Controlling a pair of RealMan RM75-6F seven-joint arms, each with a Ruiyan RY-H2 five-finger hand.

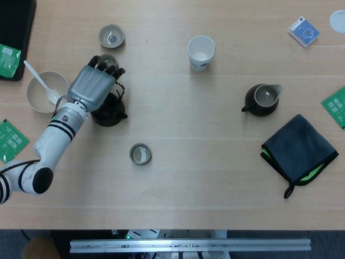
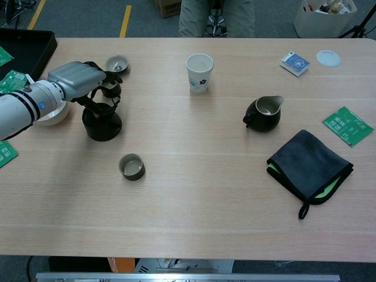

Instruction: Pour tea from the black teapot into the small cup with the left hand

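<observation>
The black teapot (image 1: pixel 110 109) (image 2: pixel 101 123) stands on the table at the left. My left hand (image 1: pixel 92 88) (image 2: pixel 79 77) sits over it from the left, fingers curled around its arched handle. The pot's top is hidden under the hand in the head view. The small cup (image 1: pixel 140 154) (image 2: pixel 131 167) stands alone, nearer the front edge and to the right of the pot, apart from it. My right hand shows in neither view.
A second small cup (image 1: pixel 111 36) stands behind the pot and a white bowl with a spoon (image 1: pixel 47 91) to its left. A paper cup (image 1: pixel 201 52), a dark pitcher (image 1: pixel 262 99), a folded dark cloth (image 1: pixel 299 148), green packets and a blue box lie further right.
</observation>
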